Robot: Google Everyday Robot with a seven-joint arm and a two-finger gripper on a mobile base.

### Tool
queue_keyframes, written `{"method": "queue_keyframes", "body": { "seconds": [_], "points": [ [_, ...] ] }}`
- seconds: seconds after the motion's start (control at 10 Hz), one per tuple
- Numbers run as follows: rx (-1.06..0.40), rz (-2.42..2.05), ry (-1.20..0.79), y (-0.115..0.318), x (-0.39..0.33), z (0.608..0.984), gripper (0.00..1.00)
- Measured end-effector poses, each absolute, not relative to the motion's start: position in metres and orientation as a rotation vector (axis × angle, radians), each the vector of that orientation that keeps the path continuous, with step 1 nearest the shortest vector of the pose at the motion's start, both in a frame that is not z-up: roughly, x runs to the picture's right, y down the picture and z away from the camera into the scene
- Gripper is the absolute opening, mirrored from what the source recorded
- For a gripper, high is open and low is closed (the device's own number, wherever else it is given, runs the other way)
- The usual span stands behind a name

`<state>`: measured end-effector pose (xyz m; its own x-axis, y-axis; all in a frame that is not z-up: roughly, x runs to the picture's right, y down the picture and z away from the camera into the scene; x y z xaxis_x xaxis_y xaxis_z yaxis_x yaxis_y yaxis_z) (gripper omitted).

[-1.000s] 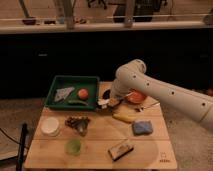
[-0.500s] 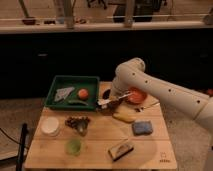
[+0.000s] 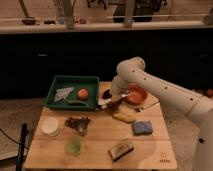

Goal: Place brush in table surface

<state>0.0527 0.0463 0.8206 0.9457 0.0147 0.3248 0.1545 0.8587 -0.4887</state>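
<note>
My gripper [image 3: 109, 101] hangs low over the table surface [image 3: 100, 137], a light tan plank top, just right of the green tray. It appears open by the brush [image 3: 103, 103], a slender pale stick lying about level across the fingers, its left end near the tray's right edge. The white arm reaches in from the right, over the orange bowl.
The green tray [image 3: 71, 79] at the back left holds an orange [image 3: 83, 93] and a pale cloth. The orange bowl [image 3: 137, 95], a thin utensil [image 3: 150, 106], a yellow item [image 3: 124, 118], a blue sponge [image 3: 142, 128], a brown-and-black block [image 3: 121, 149], a green cup [image 3: 74, 146], a white bowl [image 3: 50, 126] and a dark bunch [image 3: 77, 123] also lie on the table.
The gripper has shifted slightly right and a little lower beside the tray. The objects on the table have not moved.
</note>
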Motion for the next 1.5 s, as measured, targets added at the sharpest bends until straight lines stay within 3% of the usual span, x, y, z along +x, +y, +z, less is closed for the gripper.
{"method": "queue_keyframes", "body": {
  "seconds": [1.5],
  "points": [
    [-0.378, -0.126, -0.403, 0.024, 0.064, 0.880, 0.80]
  ]
}}
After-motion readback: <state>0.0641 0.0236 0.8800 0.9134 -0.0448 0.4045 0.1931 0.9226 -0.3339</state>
